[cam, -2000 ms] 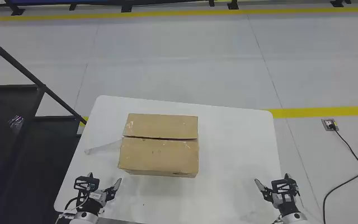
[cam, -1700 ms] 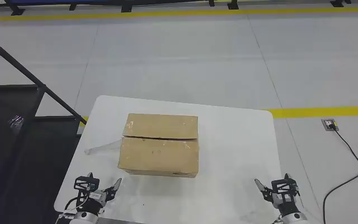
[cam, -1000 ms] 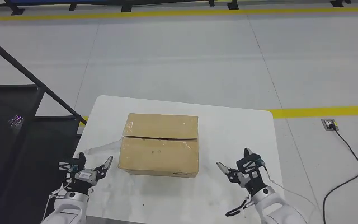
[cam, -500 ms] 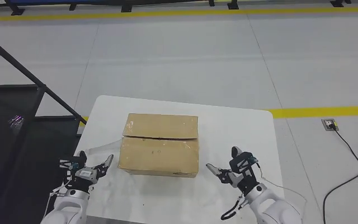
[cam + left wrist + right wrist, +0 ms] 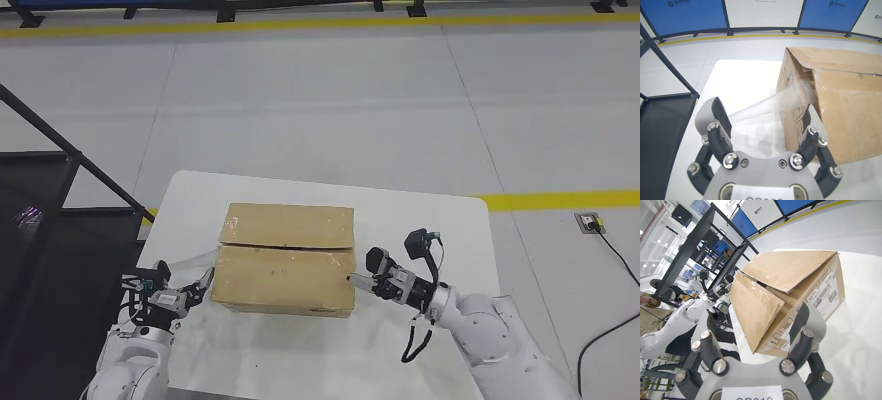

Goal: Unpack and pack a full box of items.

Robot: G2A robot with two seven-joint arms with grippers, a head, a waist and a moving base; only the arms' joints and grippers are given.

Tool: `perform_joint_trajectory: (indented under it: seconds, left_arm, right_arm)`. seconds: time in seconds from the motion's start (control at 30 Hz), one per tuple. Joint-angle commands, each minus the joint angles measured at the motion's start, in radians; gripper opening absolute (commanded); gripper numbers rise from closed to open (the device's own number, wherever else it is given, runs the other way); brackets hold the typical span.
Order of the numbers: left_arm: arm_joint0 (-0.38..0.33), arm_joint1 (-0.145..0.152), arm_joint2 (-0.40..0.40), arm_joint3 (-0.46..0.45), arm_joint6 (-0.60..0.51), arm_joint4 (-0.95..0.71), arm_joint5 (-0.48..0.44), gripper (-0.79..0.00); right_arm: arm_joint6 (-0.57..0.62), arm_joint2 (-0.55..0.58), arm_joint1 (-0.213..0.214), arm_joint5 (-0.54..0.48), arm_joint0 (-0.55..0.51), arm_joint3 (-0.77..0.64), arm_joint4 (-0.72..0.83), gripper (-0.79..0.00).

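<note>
Top view: box [image 5: 285,270] beside right gripper [image 5: 363,273]

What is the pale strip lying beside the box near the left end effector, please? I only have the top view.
Observer: A loose strip of clear tape trailing from the box at its end; the left end effector faces it, open.
Operator: Thanks. Are the top flaps sealed?
Observer: No, the right wrist view shows a gap between the flaps.
Operator: And the right end effector?
Observer: The right end effector is open, beside the end bearing a barcode label.
</note>
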Motion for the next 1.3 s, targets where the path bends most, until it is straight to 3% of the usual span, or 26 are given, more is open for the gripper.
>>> perform_joint_trajectory:
  seconds: [0.0, 0.2, 0.43, 0.67, 0.77, 1.03, 1.27]
  left_arm:
    - [0.005, 0.0, -0.003, -0.004, 0.0, 0.0, -0.001, 0.0]
    - [0.01, -0.001, -0.006, -0.009, -0.001, 0.008, -0.006, 0.0]
    - [0.008, -0.003, -0.012, -0.023, 0.004, -0.004, 0.005, 0.0]
    - [0.006, -0.006, -0.038, -0.05, 0.001, -0.073, -0.001, 0.0]
    - [0.014, -0.004, -0.049, -0.066, 0.001, -0.078, -0.033, 0.0]
    - [0.07, 0.014, -0.105, -0.103, 0.02, -0.07, -0.309, 0.0]
    - [0.114, 0.042, -0.183, -0.076, -0.013, 0.036, -0.589, 0.0]
  right_arm:
    - [0.029, -0.019, -0.003, -0.012, 0.03, 0.035, 0.047, 0.0]
    - [0.06, -0.05, -0.01, -0.053, 0.087, 0.097, 0.123, 0.0]
    - [0.126, -0.046, -0.005, -0.167, 0.107, 0.102, 0.26, 0.0]
    - [0.348, -0.032, 0.024, -0.312, 0.077, 0.04, 0.465, 0.0]
    - [0.413, -0.045, 0.043, -0.279, 0.066, -0.014, 0.496, 0.0]
    - [0.516, -0.147, 0.124, -0.176, 0.05, -0.135, 0.454, 0.0]
    - [0.562, -0.307, 0.179, -0.13, 0.122, -0.115, 0.422, 0.0]
